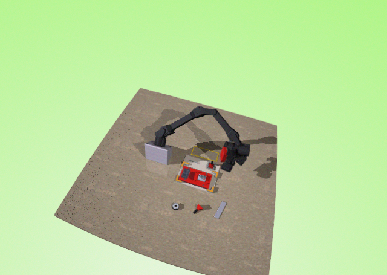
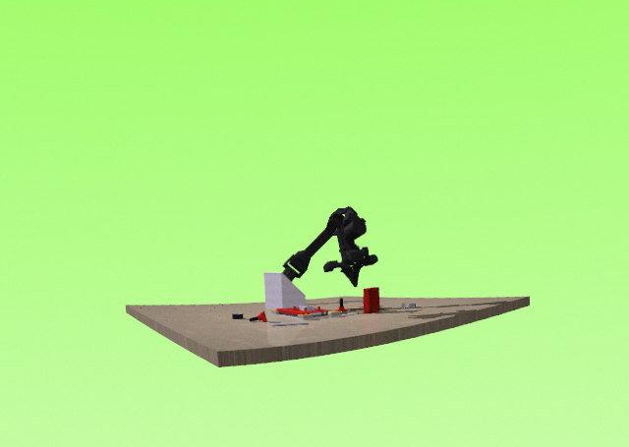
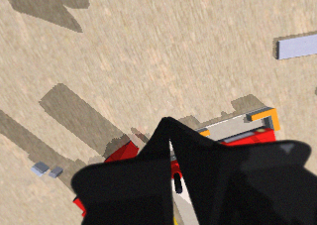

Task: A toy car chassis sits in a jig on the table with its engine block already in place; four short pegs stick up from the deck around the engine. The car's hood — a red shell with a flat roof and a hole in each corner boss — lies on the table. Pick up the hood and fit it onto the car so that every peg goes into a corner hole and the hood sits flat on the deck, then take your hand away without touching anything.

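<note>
Plain green backdrop, with a brown wood-grain tabletop (image 1: 124,172) carrying everything.

From the top view: the chassis (image 1: 196,176) sits in its orange-cornered jig (image 1: 180,164), the grey engine block (image 1: 203,177) already on the red deck. The hood (image 1: 224,154) isn't on it. It's a red block just beside the jig's far corner, tucked against the arm's wrist. A small wheel (image 1: 175,206), a red-and-black bit (image 1: 198,207) and a grey strip (image 1: 220,210) lie nearer the camera.

The exterior view makes it clearer: the hood (image 2: 371,300) stands on edge on the tabletop, and the tool (image 2: 354,278) hangs above it, not touching.

On the wrist view the tool's (image 3: 170,151) fingers are pinched together to a point with nothing between them; red peeks out underneath.

So I'd say basically nothing's done yet. Grabbing the hood, lining up the pegs, seating it and backing off are all still to go.
</note>
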Tool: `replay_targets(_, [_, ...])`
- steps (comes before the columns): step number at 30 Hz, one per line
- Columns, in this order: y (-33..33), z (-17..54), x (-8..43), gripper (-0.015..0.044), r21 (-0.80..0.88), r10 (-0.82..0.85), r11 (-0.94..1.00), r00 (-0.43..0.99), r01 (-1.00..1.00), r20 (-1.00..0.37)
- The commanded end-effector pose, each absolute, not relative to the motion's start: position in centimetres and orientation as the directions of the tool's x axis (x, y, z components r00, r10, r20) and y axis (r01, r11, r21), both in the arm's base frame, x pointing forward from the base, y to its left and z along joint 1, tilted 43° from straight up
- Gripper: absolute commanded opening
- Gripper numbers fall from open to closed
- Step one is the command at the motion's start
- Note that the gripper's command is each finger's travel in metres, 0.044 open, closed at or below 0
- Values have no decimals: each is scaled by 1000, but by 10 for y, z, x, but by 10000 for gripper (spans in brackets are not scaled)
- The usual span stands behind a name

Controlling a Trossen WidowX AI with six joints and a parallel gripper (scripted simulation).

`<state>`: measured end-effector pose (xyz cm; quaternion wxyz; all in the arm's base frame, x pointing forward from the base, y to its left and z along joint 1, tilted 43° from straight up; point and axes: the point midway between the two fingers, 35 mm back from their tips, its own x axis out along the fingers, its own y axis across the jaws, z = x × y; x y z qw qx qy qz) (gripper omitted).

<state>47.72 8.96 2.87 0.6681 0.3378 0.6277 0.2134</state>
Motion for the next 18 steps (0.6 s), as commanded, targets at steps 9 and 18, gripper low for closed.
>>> replay_targets(9, [122,78,419,0,508,691,552,-21,661,-722])
replay_targets(18, [140,112,370,0,193,666,385,-127,903,-735])
